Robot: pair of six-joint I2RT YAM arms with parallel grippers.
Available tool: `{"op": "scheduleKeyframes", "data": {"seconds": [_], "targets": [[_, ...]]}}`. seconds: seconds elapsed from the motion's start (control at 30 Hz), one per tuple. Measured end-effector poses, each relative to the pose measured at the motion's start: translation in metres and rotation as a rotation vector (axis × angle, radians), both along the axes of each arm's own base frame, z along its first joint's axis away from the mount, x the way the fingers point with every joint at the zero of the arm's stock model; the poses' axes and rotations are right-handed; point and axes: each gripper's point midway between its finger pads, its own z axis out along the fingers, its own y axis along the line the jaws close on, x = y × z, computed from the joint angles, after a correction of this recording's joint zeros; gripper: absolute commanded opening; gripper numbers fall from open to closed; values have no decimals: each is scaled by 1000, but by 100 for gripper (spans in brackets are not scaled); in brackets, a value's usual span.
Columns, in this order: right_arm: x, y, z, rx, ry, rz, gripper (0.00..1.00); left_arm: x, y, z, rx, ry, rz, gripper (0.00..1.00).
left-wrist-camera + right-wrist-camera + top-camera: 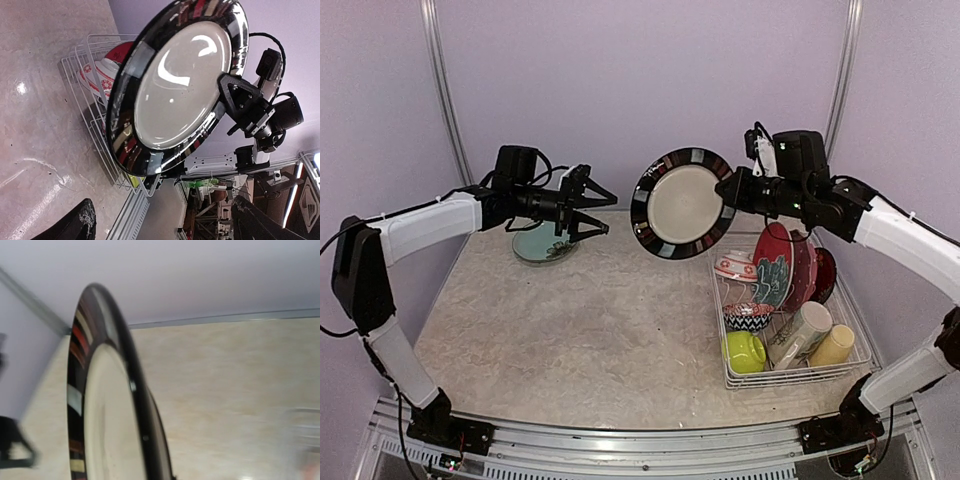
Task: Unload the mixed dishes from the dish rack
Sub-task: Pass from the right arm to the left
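1. I see my right gripper (725,190) clamped on the black-rimmed cream plate (680,203), which is held on edge in the air, left of the dish rack (790,378).
2. My left gripper (604,212) faces it, jaws spread, empty.

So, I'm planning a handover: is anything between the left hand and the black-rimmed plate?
Nothing. The top view shows only bare air from the open left hand to the plate.

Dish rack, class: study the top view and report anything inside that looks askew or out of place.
The cream mug and the yellow mug lie tipped over, leaning, in the near right corner of the dish rack rather than standing upright. Nothing looks spilled or broken.
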Motion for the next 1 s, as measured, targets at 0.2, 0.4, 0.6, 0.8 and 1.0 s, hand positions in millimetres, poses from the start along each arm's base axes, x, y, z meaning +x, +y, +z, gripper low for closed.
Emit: {"op": "scheduleKeyframes", "data": {"seconds": [0.2, 0.4, 0.6, 0.8, 1.0], "targets": [[2, 33, -1, 147, 26, 107, 0, 12, 5, -22, -3, 106, 30, 77], [1, 52, -4, 264, 47, 174, 0, 10, 2, -19, -41, 125, 4, 49], [7, 65, -18, 319, 86, 195, 0, 8, 1, -11, -82, 106, -19, 23], [7, 67, -23, 379, 125, 185, 0, 13, 5, -15, -89, 58, -11, 0], [14, 63, -25, 395, 118, 151, 65, 16, 10, -31, -57, 108, 20, 0]]}}
